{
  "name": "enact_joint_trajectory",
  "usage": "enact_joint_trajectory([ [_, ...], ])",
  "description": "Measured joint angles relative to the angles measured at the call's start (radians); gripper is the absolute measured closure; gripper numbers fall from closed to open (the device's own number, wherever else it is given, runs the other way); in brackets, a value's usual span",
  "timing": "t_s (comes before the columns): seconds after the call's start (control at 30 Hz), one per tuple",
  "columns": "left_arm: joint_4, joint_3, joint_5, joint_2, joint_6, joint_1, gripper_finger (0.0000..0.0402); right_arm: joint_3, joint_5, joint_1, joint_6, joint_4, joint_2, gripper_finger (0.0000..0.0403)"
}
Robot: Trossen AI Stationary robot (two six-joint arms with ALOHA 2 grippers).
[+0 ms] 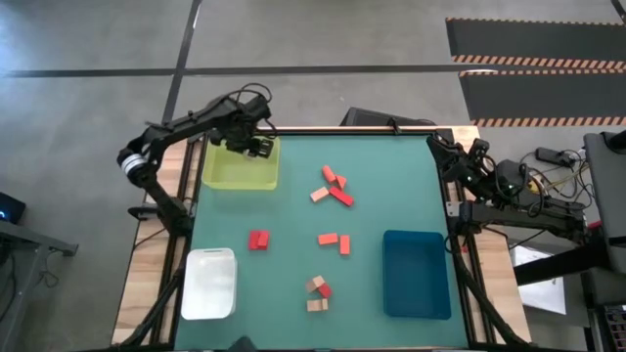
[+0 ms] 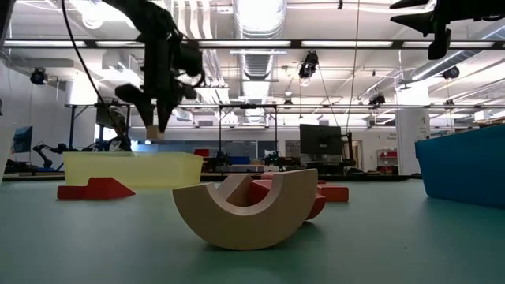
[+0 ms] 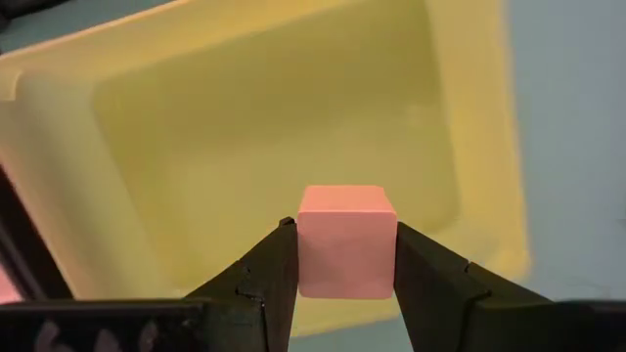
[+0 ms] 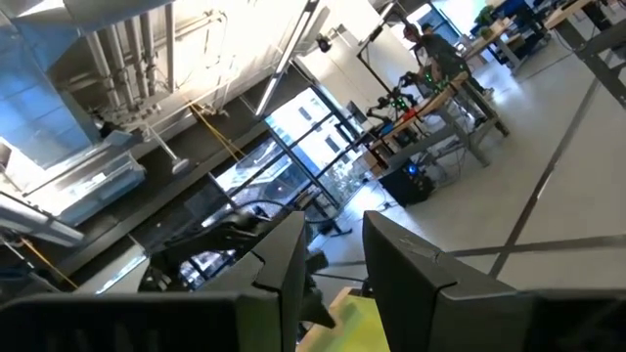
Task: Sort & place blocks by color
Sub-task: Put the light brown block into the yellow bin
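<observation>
Left claw (image 1: 256, 145) is hovering over the yellow-green tray (image 1: 223, 171) at the far-left part of the counter (image 1: 293, 264), fingers clamped on a salmon cube (image 3: 346, 241). Left wrist view: cube is sitting square between both fingers (image 3: 256, 274), tray floor directly below it. Low view: the claw (image 2: 155, 126) is hanging above the tray (image 2: 130, 168), clear of its rim.

Right claw (image 1: 442, 147) is parked off the far-right corner of the counter, holding nothing; its fingers (image 4: 284, 264) are sitting a narrow gap apart, pointing out at the room.

Remaining blocks are lying loose on the green counter:
- salmon/red cluster (image 1: 333, 186) far centre
- red pair (image 1: 258, 240) just beyond the white tray (image 1: 209, 284)
- salmon pair (image 1: 335, 241) mid-counter, left of the blue tray (image 1: 416, 276)
- tan and red group (image 1: 318, 291) near edge

Low view: tan wooden arch (image 2: 245, 209) is resting curved side down right in front of the camera, red pieces behind it, and a red wedge-shaped block (image 2: 96, 188) is lying in front of the yellow-green tray.
</observation>
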Motion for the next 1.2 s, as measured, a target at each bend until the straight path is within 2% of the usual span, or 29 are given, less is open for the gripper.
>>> enact_joint_trajectory([
  [0.23, 0.128, -0.141, -0.003, 0.012, -0.006, 0.063, 0.0272, 0.000, 0.000, 0.000, 0.000, 0.000, 0.000, 0.0307],
  [0.53, 0.265, -0.264, -0.133, 0.012, -0.032, 0.089, 0.0272, 0.000, 0.000, 0.000, -0.001, 0.000, 0.000, 0.0307],
  [0.77, 0.388, -0.338, -0.147, 0.012, -0.057, 0.111, 0.0272, 0.000, 0.000, 0.000, -0.001, 0.000, 0.000, 0.0307],
  [1.2, 0.441, -0.360, -0.148, 0.012, -0.083, 0.115, 0.0263, 0.000, 0.008, 0.000, 0.006, -0.001, 0.000, 0.0307],
])
